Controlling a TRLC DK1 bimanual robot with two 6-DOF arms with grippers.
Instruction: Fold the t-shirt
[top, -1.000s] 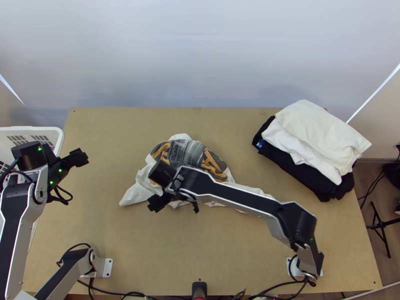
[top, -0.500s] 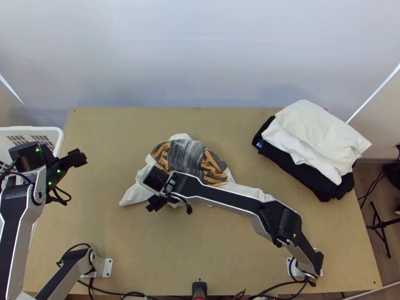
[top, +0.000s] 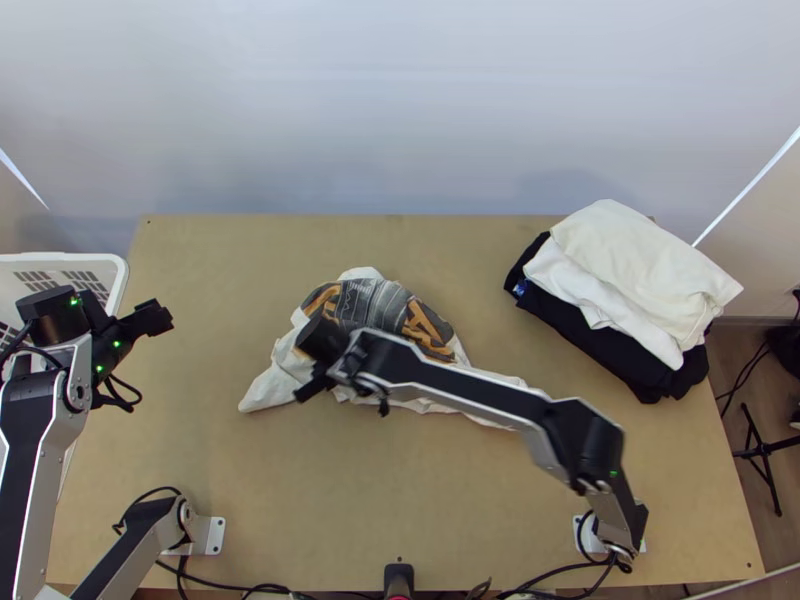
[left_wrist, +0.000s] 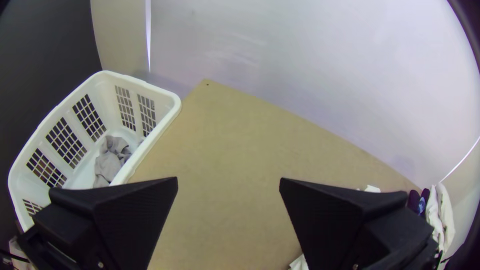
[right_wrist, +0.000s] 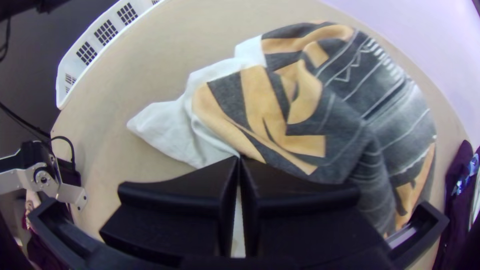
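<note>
Moving a little, my right gripper (right_wrist: 239, 158) has its tips together at the t-shirt (right_wrist: 260, 110); I can't tell if it's pinched. It stays bunched on the bench (top: 220, 460), so no fold yet.

Top view bright, lighting fairly even over the light wooden table (top: 400, 500); lamp out of frame, direction unclear. Soft, dim shadow patches low on the smooth pale backdrop (top: 400, 100), thin bright slits of light at both its sides. Motion blur on the silver-and-black right arm (top: 470, 388), strongest around the elbow. Left wrist view: bright, faint glare streaks on the backdrop, dark corners, fisheye bend in the rim of the white plastic basket (left_wrist: 142, 82). Right wrist view: pale sheen on one side of the bunched white, grey and orange t-shirt (right_wrist: 345, 110), table outline bowed round, lower corners near black.
</note>
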